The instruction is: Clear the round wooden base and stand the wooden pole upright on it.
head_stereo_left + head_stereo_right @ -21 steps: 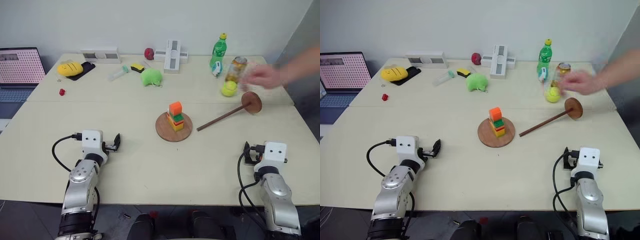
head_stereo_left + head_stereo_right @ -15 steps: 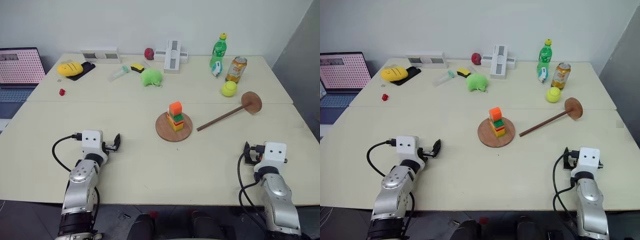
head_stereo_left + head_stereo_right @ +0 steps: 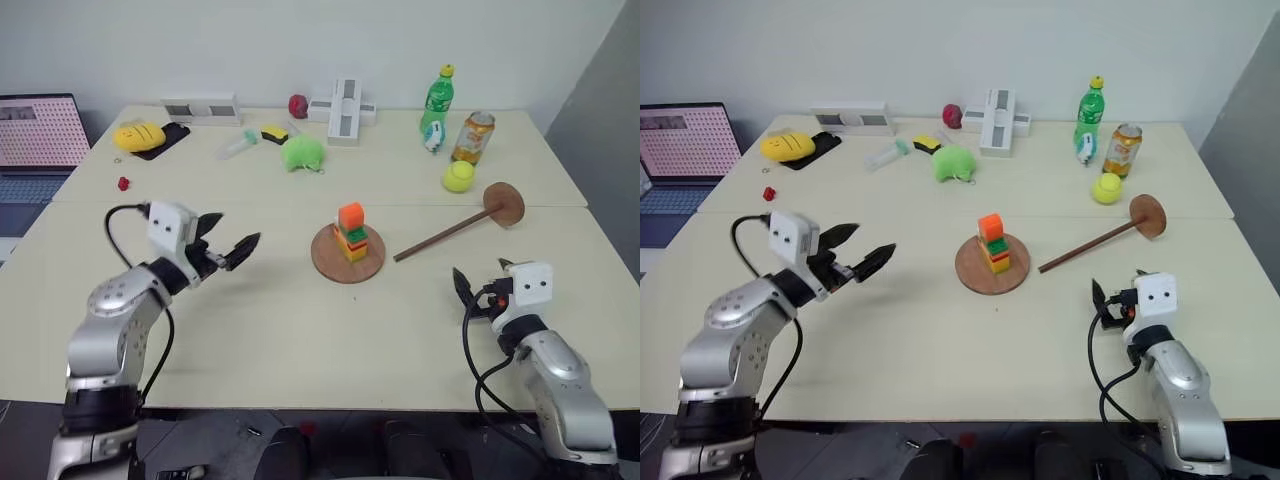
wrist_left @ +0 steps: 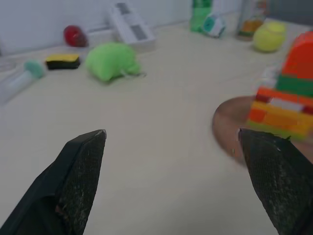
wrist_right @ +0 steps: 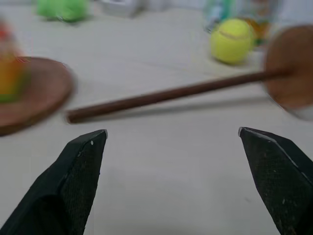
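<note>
The round wooden base lies flat at the table's middle. A stack of orange, green and yellow toy blocks stands on it. To its right the wooden pole lies on the table, its small disc end pointing away. My left gripper hovers open left of the base and points at it. In the left wrist view the base and blocks lie just off one fingertip. My right gripper is open near the front right. Its wrist view has the pole lying ahead of the fingers.
A tennis ball, a can and a green bottle stand behind the pole. A green plush, a yellow toy and white boxes line the far edge. A laptop sits at the far left.
A person's hand near the can has withdrawn. Both my arms have lifted off the table; the left gripper has swung up and toward the base, the right toward the pole.
</note>
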